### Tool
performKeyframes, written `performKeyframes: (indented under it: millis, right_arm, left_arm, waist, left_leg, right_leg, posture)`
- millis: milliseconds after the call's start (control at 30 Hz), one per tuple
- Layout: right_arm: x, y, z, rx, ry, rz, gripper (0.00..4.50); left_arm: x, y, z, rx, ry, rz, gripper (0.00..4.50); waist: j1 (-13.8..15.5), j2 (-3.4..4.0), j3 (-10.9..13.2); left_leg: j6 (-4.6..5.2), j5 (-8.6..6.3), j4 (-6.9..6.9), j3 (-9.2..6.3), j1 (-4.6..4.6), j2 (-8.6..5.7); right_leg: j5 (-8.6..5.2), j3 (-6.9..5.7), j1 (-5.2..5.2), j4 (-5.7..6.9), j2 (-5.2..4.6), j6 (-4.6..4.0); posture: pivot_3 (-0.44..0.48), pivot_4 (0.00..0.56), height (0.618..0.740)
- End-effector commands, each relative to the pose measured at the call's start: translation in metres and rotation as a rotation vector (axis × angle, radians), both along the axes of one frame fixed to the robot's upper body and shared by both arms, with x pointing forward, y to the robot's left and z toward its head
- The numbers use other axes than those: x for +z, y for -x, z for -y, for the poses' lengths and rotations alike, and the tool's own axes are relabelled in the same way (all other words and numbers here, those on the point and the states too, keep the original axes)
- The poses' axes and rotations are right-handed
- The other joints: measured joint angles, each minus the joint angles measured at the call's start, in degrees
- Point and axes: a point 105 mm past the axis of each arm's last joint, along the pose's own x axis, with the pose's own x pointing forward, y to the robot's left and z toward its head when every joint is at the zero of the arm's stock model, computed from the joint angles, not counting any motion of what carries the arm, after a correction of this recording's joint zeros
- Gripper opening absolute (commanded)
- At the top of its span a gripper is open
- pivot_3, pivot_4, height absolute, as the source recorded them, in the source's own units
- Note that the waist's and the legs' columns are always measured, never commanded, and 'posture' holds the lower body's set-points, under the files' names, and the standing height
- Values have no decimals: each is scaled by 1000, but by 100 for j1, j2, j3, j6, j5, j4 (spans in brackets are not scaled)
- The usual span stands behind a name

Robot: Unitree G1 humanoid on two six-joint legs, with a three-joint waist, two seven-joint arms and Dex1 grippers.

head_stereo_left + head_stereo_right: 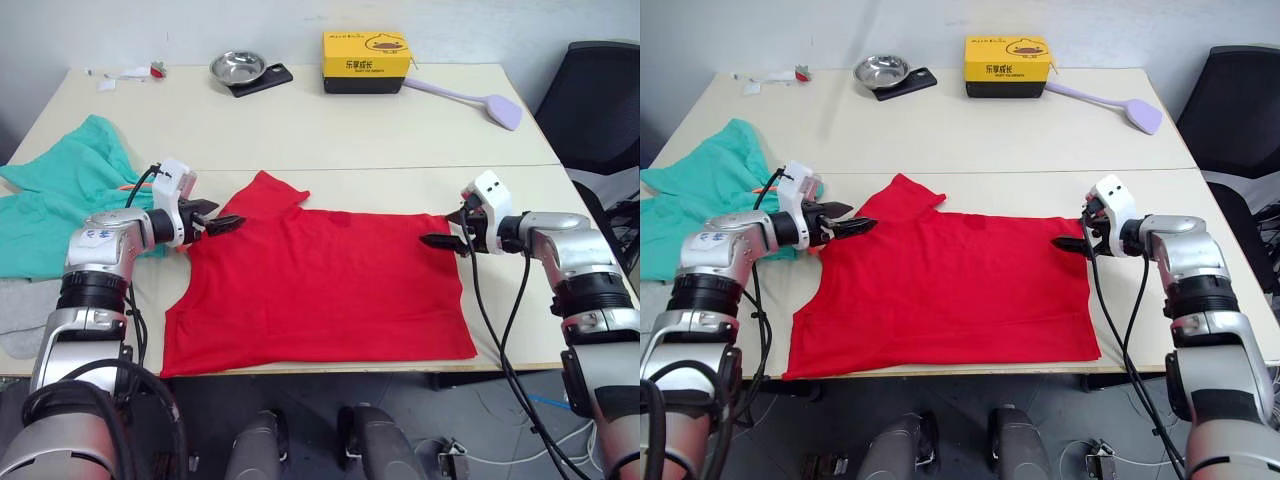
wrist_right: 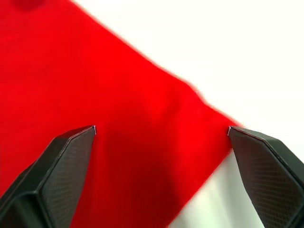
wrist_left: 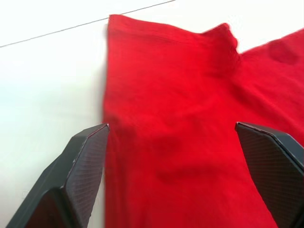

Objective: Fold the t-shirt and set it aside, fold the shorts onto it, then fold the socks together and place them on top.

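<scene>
The red t-shirt [image 1: 320, 285] lies spread flat on the table's front half, with one sleeve [image 1: 265, 192] pointing to the back. My left gripper [image 1: 228, 214] is open over the shirt's left edge beside that sleeve; in the left wrist view its fingers [image 3: 85, 161] straddle red cloth. My right gripper [image 1: 438, 230] is open at the shirt's back right corner, and the right wrist view has the cloth edge [image 2: 190, 95] between its fingers. The teal shorts [image 1: 60, 185] lie crumpled at the far left. A light-grey piece of the socks [image 1: 18, 315] shows at the left front edge.
At the back of the table [image 1: 400, 130] stand a yellow box [image 1: 366, 60] and a metal bowl [image 1: 237, 67] on a black slab. A lilac long-handled tool [image 1: 480, 100] lies at the back right. A black chair [image 1: 600, 90] stands off the right side.
</scene>
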Motion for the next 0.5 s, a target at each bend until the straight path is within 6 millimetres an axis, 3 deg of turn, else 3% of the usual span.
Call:
performKeyframes:
  millis: [33, 200, 400, 467, 500]
  right_arm:
    - [13, -13, 4, -51, 9, 55, 4500]
    - [7, -18, 3, -62, 41, 34, 4500]
    - [1, -15, -9, -13, -38, -32, 4500]
    - [2, -15, -10, -14, -58, -29, 4138]
    - [2, -15, -9, -16, -61, -26, 3977]
  left_arm:
    - [7, -11, -5, 47, -37, 29, 4451]
    - [-2, -22, -6, 108, -102, 19, 4451]
    - [-17, -21, 8, 67, -66, -44, 4451]
    - [-19, -20, 12, 54, -42, -55, 4500]
    - [-19, -20, 13, 47, -46, -56, 4299]
  waist:
    - [-7, -1, 1]
    - [-16, -2, 1]
    - [-23, -2, 1]
    - [-23, -2, 1]
    - [-23, -2, 1]
  left_leg:
    - [0, 0, 2, 0, 1, 0]
    - [-1, 1, 27, 2, 3, 1]
    - [-1, 1, 52, 2, 4, 1]
    - [-2, 0, 59, 2, 4, 2]
    - [-2, 0, 61, 1, 5, 1]
  right_leg:
    - [0, 1, 0, 5, 0, 0]
    - [0, 4, 0, 30, -3, 0]
    - [0, 5, 0, 56, -3, 0]
    - [0, 5, 1, 63, -4, 0]
    - [0, 5, 1, 65, -5, 0]
  posture:
    - [0, 150, 740]
    - [0, 150, 740]
    - [0, 150, 740]
    - [0, 150, 740]
    - [0, 150, 740]
